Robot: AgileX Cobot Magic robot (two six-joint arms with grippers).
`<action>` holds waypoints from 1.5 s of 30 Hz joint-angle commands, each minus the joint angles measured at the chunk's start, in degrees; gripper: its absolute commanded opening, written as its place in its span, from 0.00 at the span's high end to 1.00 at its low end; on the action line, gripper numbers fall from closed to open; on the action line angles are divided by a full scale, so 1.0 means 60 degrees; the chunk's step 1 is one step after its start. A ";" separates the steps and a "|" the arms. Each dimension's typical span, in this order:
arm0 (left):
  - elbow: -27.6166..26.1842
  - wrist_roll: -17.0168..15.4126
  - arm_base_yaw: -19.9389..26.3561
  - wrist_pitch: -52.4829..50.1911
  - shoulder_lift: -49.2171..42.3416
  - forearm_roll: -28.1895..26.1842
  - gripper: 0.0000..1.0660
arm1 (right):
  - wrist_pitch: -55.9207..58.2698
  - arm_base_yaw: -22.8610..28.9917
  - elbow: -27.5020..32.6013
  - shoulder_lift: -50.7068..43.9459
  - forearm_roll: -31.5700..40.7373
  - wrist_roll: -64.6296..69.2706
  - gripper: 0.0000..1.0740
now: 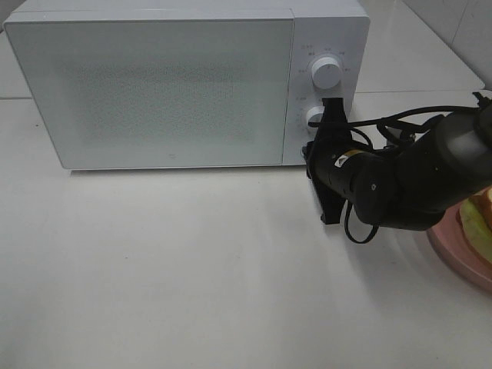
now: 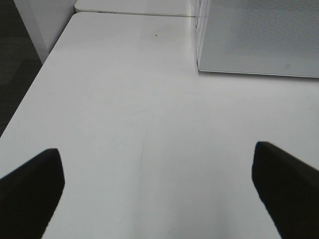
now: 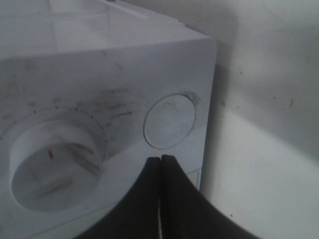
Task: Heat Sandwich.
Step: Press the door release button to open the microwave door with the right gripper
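Microwave (image 1: 154, 84): white, door shut, standing at the far side of the table (image 1: 192, 269).
Right gripper (image 3: 161, 164): fingers pressed together with nothing between them, tips aimed at the control panel by the round flat button (image 3: 169, 121), next to the lower knob (image 3: 55, 159). Whether they touch the panel I cannot tell.
Left gripper (image 2: 159, 199): fingers spread wide and empty, hanging high over bare tabletop well back from the microwave.
Sandwich (image 1: 480, 211): on its pink plate (image 1: 453, 250) at the table's right edge, partly hidden behind the right arm and well apart from the microwave.
Step in hand: probably pressing the button to release the door.
Doing it well: keep the fingers together as one stiff point, meet the button's centre, push straight in square to the panel, and stay off the knob.
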 commanded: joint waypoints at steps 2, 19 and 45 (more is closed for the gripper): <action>0.0038 -0.0067 -0.0048 -0.0048 -0.0248 0.0010 0.09 | 0.0124 -0.0286 -0.0334 0.0220 -0.0172 -0.0057 1.00; 0.0038 -0.0067 -0.0048 -0.0048 -0.0248 0.0010 0.09 | -0.0076 -0.0573 -0.0926 0.0649 0.0229 -0.0315 1.00; 0.0038 -0.0067 -0.0048 -0.0048 -0.0248 0.0010 0.09 | -0.1557 -0.0907 -0.2540 0.1232 0.0439 -0.1079 1.00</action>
